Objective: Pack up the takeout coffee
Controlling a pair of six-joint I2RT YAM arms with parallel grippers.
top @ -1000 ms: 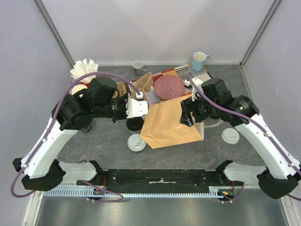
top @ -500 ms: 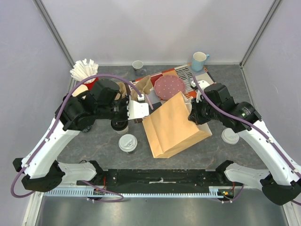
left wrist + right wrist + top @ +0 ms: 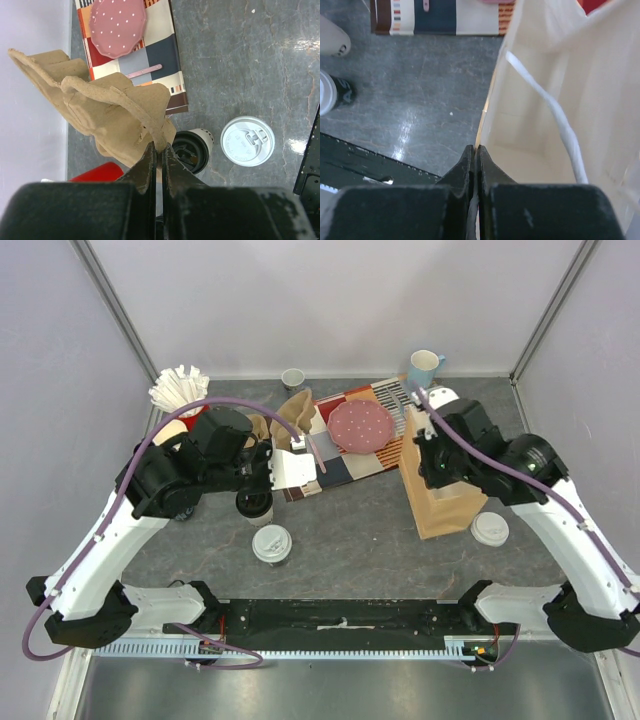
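Two lidded paper cups stand left of centre: cream-white cup (image 3: 254, 506), black lid, under the left arm; black cup (image 3: 272, 545), white sip lid, just beside it, nearer. The left gripper (image 3: 159, 147) pinches the pulp carrier (image 3: 115, 102) by its handle. The right gripper (image 3: 476, 150) is clamped on the rim of the upright paper bag (image 3: 447, 508), right.

White lower links & black motor housings are seen on both L arm (image 3: 100, 540) & R arm (image 3: 580, 548). A purple cable (image 3: 215, 400) is looped over ea. Both are bolted to a black base bar (image 3: 340, 618). L gripper (image 3: 159, 150) fingers are finished matte black, scuffed.
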